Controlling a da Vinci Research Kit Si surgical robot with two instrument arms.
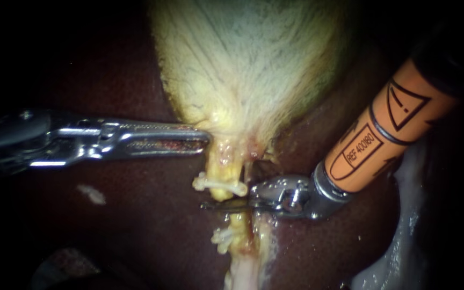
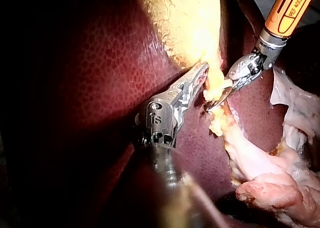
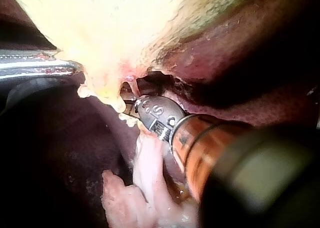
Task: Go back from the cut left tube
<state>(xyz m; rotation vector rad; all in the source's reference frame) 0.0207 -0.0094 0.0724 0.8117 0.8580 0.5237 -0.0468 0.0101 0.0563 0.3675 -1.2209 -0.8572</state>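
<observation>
The cut tube is a yellow stalk running far to near, from the neck of the gallbladder down over the dark liver, and it's in two pieces. The far piece wears a white clip, the far clip. The near stump carries the near clip. Between them there's a clear gap.

The right instrument is sitting right in that gap. Its thin blades lie together as one dark line, holding nothing, and point left, square across the tube's long axis. Its wrist is just right of the tube, and the orange shaft climbs away to the far right. So the tube lies at the blade tips, and the way out is back along the shaft, right and far. My call is that a straight pull on that line should clear both clips, while any drift near or far risks brushing one.

The left instrument comes in level from the left, its long jaws clenched on the edge of the gallbladder neck, just far of the far clip. It's close to the tube, but the right instrument is nearer, and it's the one to back off.
</observation>
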